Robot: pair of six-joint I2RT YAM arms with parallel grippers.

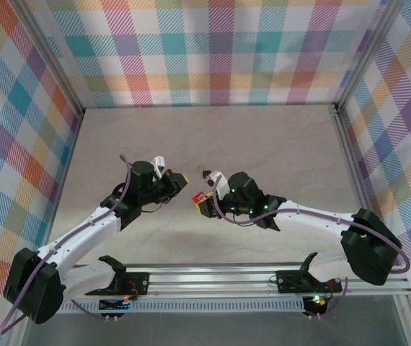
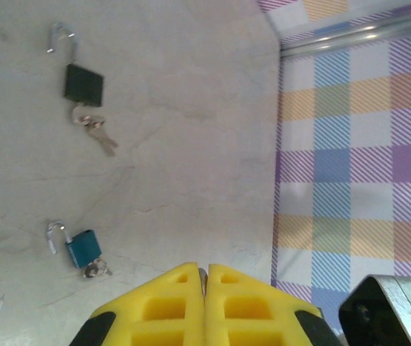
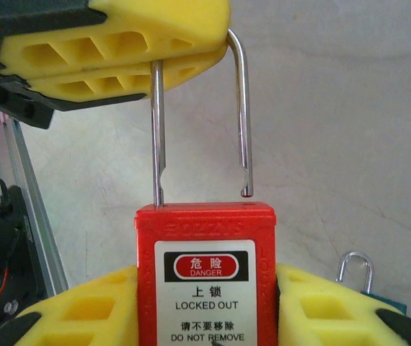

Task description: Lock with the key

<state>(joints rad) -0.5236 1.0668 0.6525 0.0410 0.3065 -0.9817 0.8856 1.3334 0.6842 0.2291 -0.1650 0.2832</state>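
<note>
Beige tabletop (image 1: 277, 144), plaid walls (image 1: 213, 50). Clamped in right gripper (image 3: 205, 292): red lockout padlock (image 3: 204, 241), shackle (image 3: 243, 108) open. Just above its shackle, left gripper (image 2: 204, 280) squeezed shut, thin grey sliver (image 2: 202, 273) at the tips, key or not unclear. Seen from left wrist: black padlock (image 2: 83, 84), blue padlock (image 2: 83, 247), keys (image 2: 94, 130) attached.

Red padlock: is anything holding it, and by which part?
Yes, both arms hold it. The right gripper clamps the red padlock by its body, and the left gripper pinches the top bend of its open shackle.
</note>
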